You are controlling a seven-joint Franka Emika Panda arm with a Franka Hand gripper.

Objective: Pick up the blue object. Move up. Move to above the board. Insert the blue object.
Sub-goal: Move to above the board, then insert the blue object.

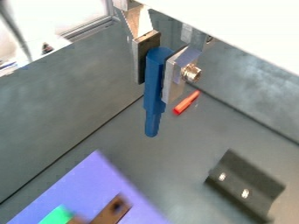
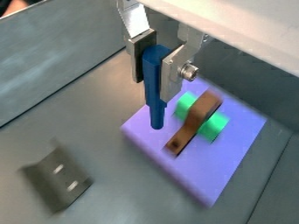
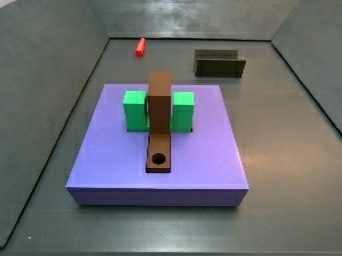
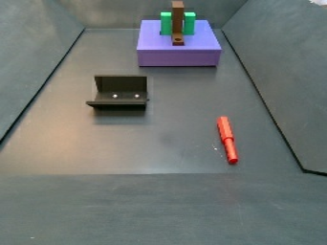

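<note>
In the gripper [image 2: 155, 58], the blue object [image 2: 155, 87] hangs vertically.

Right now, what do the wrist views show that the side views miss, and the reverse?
Only the wrist views show the gripper, above the floor and shut on the blue object, which hangs down. Only the side views show the whole scene without the gripper. Both show the red peg, the fixture, the board, the green block and the lavender slab.

gripper [image 2: 156, 59]: cut off by frame edge, absent from both side views | blue object [image 1: 155, 92]: upper end hidden between fingers
</note>
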